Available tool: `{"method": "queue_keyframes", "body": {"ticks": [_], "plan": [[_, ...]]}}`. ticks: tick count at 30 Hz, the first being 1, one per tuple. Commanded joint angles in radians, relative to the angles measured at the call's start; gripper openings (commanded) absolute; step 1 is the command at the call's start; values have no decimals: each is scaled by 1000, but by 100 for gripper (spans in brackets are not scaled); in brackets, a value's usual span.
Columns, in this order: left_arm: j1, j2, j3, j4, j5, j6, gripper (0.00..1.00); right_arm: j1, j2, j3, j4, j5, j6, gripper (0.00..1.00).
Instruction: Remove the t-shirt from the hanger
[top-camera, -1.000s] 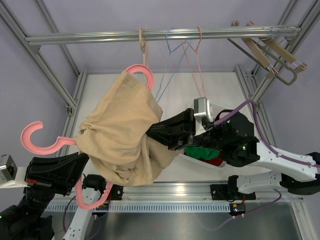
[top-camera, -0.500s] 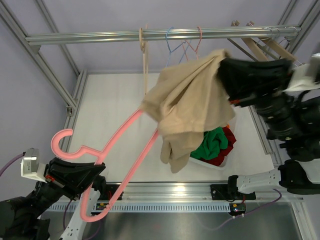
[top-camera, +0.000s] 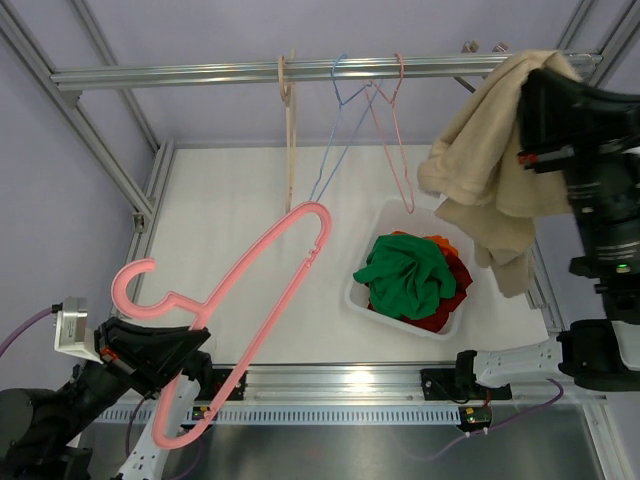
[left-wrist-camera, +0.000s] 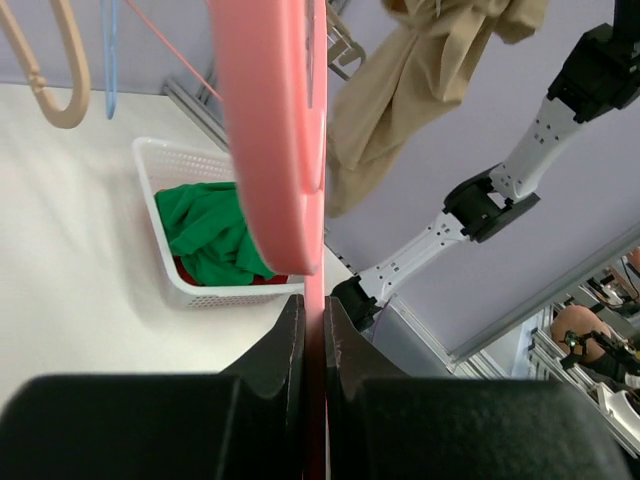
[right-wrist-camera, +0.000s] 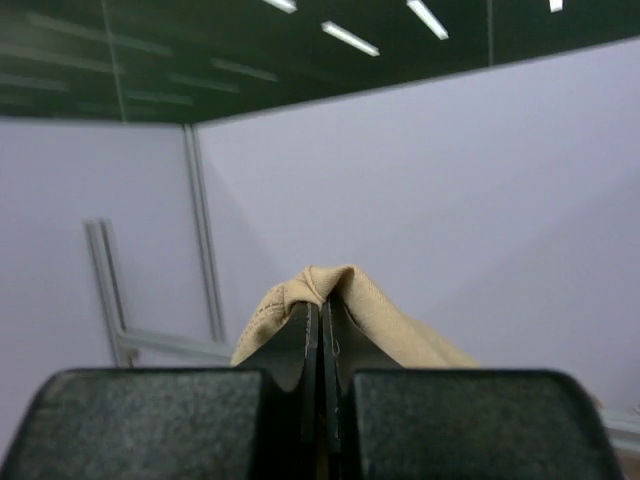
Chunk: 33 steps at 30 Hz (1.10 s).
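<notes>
The tan t-shirt (top-camera: 490, 170) hangs free in the air at the upper right, clear of the hanger. My right gripper (top-camera: 535, 100) is shut on its top fold (right-wrist-camera: 330, 290) and holds it high near the rail. The pink hanger (top-camera: 255, 300) is bare and tilted over the left of the table. My left gripper (top-camera: 190, 345) is shut on its arm near the hook. In the left wrist view the t-shirt (left-wrist-camera: 420, 80) dangles beyond the hanger.
A white basket (top-camera: 358, 298) with green and red clothes (top-camera: 410, 275) stands on the table right of centre, below the t-shirt. Several hangers (top-camera: 345, 130) hang from the top rail (top-camera: 200, 72). More wooden hangers sit at the rail's right end, behind the t-shirt.
My right gripper has pulled the t-shirt off the hanger and carried it up and to the right. The bare hanger has tilted over the left of the table in my left gripper.
</notes>
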Motion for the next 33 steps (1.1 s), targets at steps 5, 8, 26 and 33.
{"method": "queue_keyframes", "body": {"ticks": [5,8,26,33], "plan": [[8,15,3,6,-139,30,0,-155,-158,-412,125,60,43,0],[13,13,12,7,-187,47,0,-290,-121,-384,41,2,113,0],[13,-48,-52,7,-331,79,0,-503,5,-216,-27,-92,143,0],[13,-59,-52,6,-426,96,0,-514,-346,-903,179,30,413,0]]}}
